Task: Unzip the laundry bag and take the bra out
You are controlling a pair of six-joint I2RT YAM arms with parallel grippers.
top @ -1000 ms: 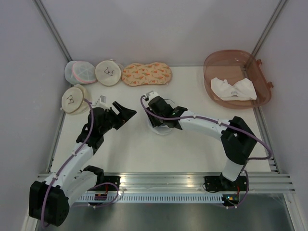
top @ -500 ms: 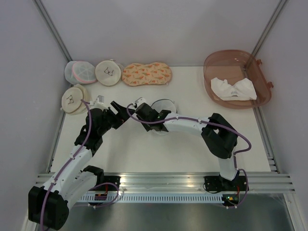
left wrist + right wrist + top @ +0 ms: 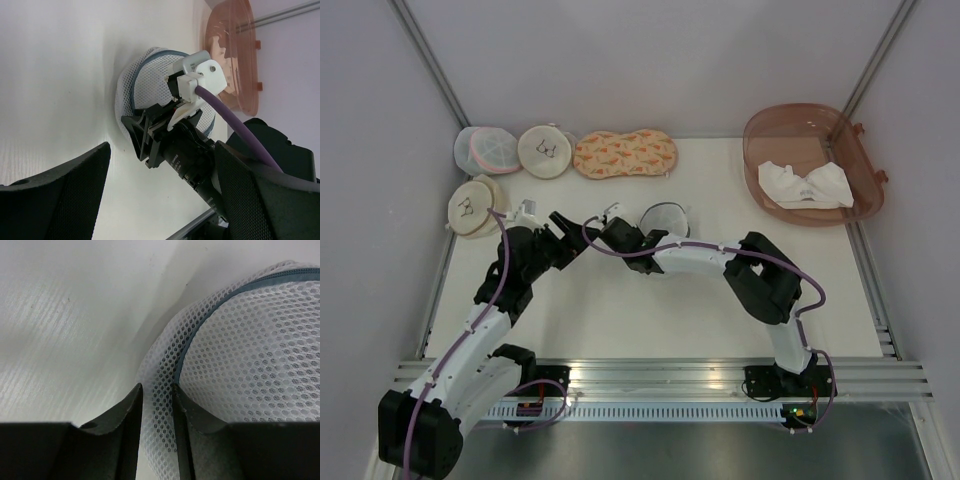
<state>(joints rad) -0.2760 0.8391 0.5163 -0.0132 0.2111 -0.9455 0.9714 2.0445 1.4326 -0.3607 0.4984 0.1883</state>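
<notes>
White table (image 3: 620, 320), laundry bag (image 3: 250, 340) mesh between open right fingers (image 3: 127, 440), arm lettering (image 3: 176, 162) unreadable

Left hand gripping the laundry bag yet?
No: in the left wrist view the left hand is wide open, and the laundry bag lies beyond its fingertips.

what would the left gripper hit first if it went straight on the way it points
Most likely the right gripper, dead ahead and part open at the bag, which lies just behind it; depth is hard to judge.
</notes>
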